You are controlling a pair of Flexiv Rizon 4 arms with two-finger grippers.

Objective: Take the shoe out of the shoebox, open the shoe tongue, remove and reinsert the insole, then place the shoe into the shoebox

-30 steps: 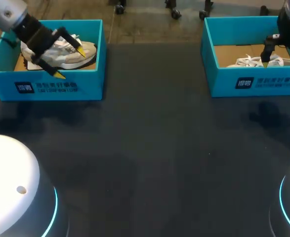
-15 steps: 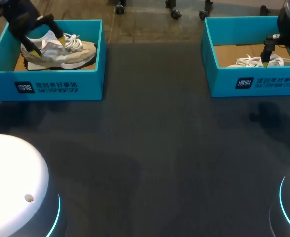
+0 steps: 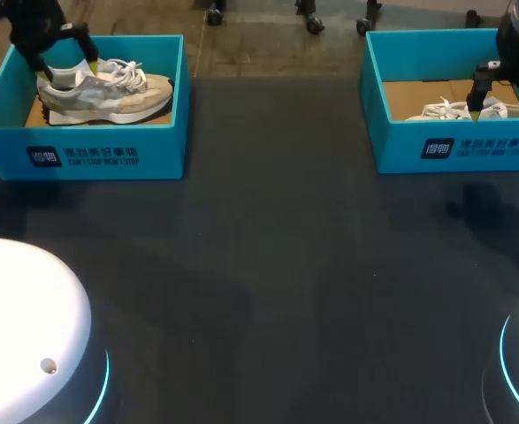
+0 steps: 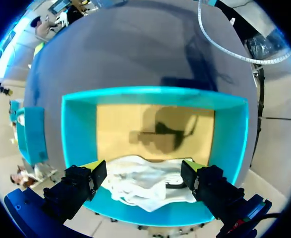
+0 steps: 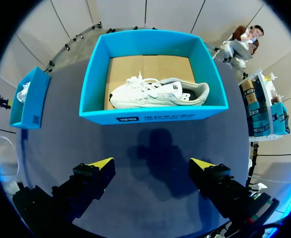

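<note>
A grey and beige sneaker lies in the teal shoebox at the back left. My left gripper hangs open over its heel end. In the left wrist view the sneaker lies under and between the spread fingers of that gripper, untouched, against one wall of the box. A white sneaker lies in the second teal box at the back right. My right gripper is open over the table in front of that box. From the right wrist, its gripper is high over the table, with the box and shoe ahead.
Brown cardboard lines the floor of both boxes. The dark table runs between and in front of them. My arms' white bases stand at the near corners.
My left arm has swung back and to the left, from over the sneaker's middle to over its heel. The right arm and both shoes have not moved.
</note>
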